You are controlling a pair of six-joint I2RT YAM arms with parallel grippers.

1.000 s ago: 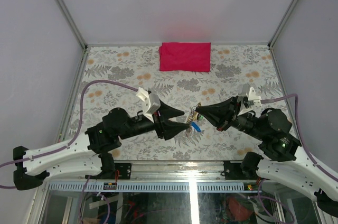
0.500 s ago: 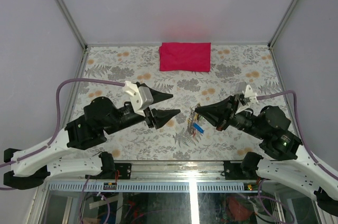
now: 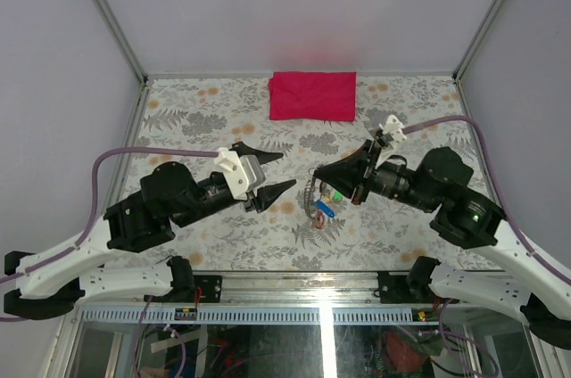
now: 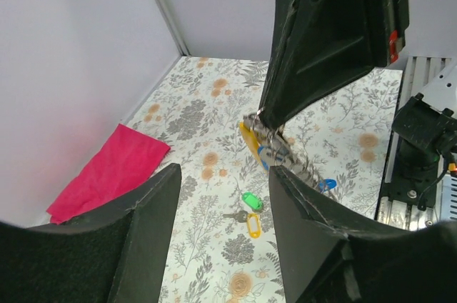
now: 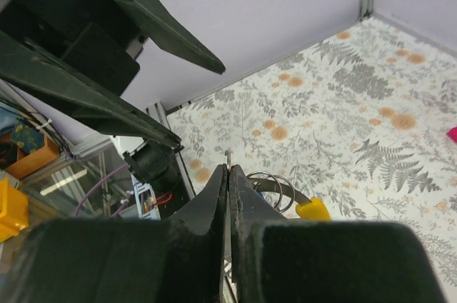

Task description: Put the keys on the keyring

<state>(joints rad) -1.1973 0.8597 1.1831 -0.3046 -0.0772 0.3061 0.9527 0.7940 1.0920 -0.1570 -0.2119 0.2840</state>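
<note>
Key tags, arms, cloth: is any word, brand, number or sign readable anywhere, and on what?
No text can be read in any view.
green key tag and yellow key tag: no writing shows.
red cloth: plain.
red sticker on the right gripper: too small to read.

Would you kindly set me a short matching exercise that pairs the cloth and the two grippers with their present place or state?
Things:
1. cloth
2. left gripper
3. right gripper

Place or state:
a. shut on the keyring
b. by the far wall
c. open, holding nothing

Pairs: 1-b, 2-c, 3-a.
</note>
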